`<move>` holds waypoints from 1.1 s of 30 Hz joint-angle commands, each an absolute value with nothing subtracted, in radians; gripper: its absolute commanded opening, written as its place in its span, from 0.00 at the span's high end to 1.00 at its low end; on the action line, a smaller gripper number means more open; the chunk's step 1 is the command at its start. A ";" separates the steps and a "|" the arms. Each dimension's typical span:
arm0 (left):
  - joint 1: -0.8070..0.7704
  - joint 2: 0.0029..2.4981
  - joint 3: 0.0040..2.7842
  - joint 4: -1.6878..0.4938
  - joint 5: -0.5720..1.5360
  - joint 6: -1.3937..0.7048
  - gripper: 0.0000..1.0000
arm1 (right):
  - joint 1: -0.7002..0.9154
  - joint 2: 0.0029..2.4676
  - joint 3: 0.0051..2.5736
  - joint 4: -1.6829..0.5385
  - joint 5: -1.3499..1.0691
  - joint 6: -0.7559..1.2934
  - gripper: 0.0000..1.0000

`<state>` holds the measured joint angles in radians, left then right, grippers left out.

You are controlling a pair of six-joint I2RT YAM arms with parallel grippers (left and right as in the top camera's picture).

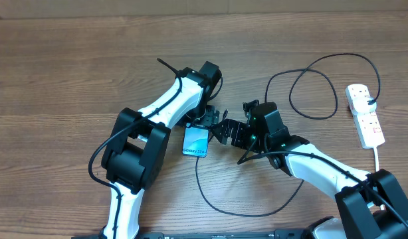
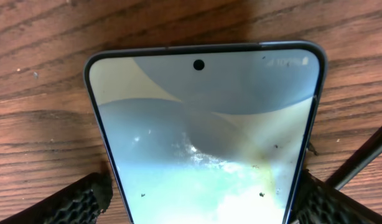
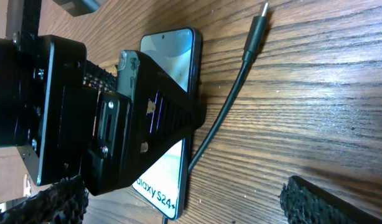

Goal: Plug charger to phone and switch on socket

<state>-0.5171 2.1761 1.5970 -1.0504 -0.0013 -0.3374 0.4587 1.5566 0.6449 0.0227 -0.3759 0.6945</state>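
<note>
There's the charger (image 3: 223,107), its connector tip (image 3: 260,18) lying loose on the table (image 3: 315,112) just beside the phone (image 3: 172,59), up by the camera end. The cable looks light and floppy, so I'd take the stiff plug body behind the metal tip. The phone's slick glass, so its long edges are the hold, and the left gripper (image 2: 203,202) straddles it, pads (image 2: 79,202) at those edges, pinching or not I can't tell. Over it the right gripper (image 3: 181,193) is spread wide, empty

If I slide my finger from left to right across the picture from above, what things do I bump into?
phone → right gripper → socket
</note>
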 commanded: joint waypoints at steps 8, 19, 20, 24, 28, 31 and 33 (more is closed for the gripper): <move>-0.539 2.204 1.539 -1.078 0.011 -0.395 0.20 | 0.442 1.541 0.656 0.038 -0.316 0.703 0.00; -0.537 2.204 1.494 -1.043 0.022 -0.430 0.12 | 0.443 1.541 0.656 0.030 -0.316 0.703 0.00; -0.537 2.204 1.493 -1.043 0.023 -0.430 0.12 | 0.443 1.541 0.656 0.030 -0.317 0.703 0.00; -0.537 2.204 1.494 -1.042 0.030 -0.429 0.17 | 0.443 1.541 0.656 0.022 -0.325 0.703 0.00; -0.531 2.204 1.494 -1.043 0.097 -0.377 0.20 | 0.446 1.543 0.656 0.019 -0.364 0.703 0.00; -0.519 2.204 1.494 -1.043 0.185 -0.331 0.21 | 0.469 1.551 0.656 0.020 -0.369 0.703 0.00; -0.511 2.204 1.494 -1.043 0.242 -0.304 0.22 | 0.489 1.554 0.656 0.022 -0.369 0.711 0.00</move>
